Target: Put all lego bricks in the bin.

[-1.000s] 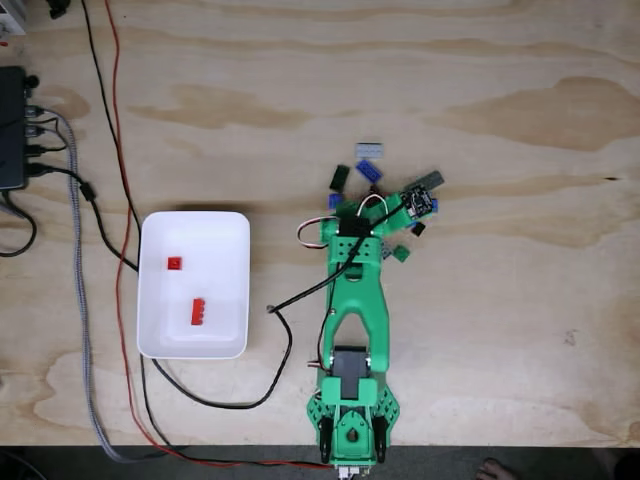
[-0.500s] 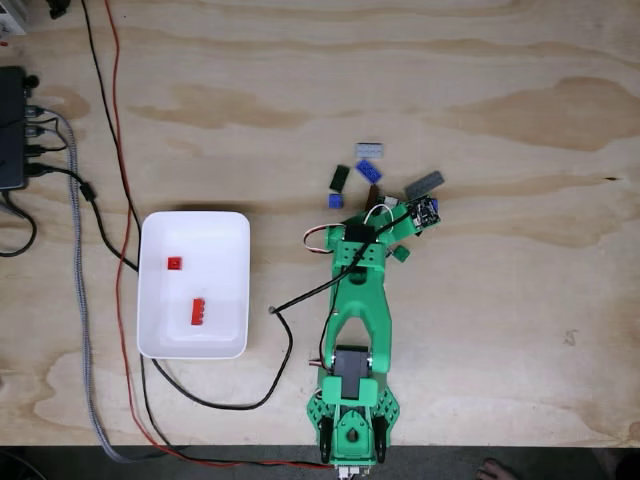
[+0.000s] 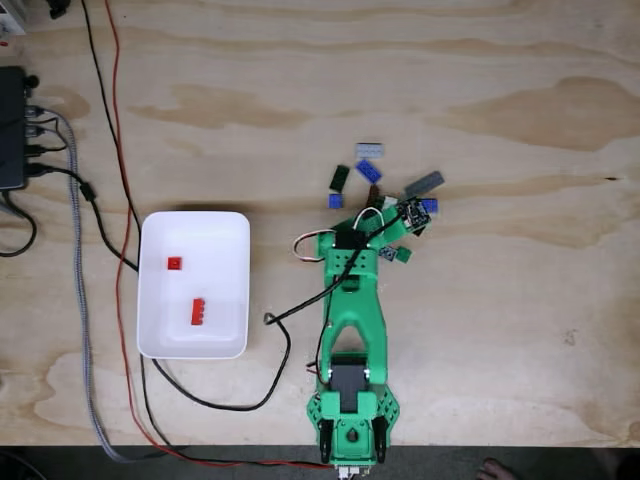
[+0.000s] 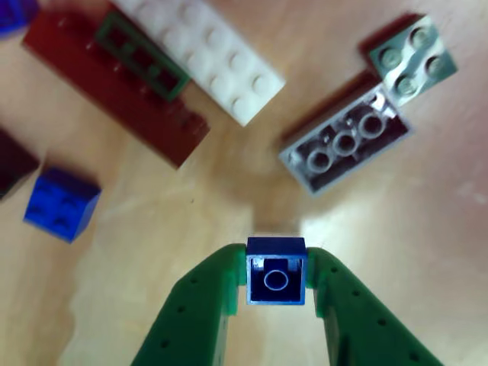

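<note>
In the other view the green jaws (image 4: 276, 286) are closed on a small blue brick (image 4: 275, 271), low centre of the frame. Loose bricks (image 3: 368, 172) lie above the arm (image 3: 352, 330), which stretches up from the tabletop's (image 3: 500, 330) bottom edge. The bin (image 3: 193, 226), centre left, holds two red bricks (image 3: 197, 312).

A green gripper (image 4: 276, 293) clasps a dark blue brick (image 4: 276, 271) above pale, streaked plywood (image 3: 500, 330). Nearby lie a white studded brick (image 4: 206, 57), a long dark red brick (image 4: 114, 88) topped by a dark green plate (image 4: 142, 55), a grey brick (image 4: 343, 141) shown underside up, a grey-green plate (image 4: 413, 55) and a bright blue brick (image 4: 61, 203). In the fixed view, the white bin (image 3: 160, 300) contains two red bricks (image 3: 198, 312), flanked by black, red and grey braided cables (image 3: 82, 300). The arm (image 3: 352, 320) is green with black parts.
</note>
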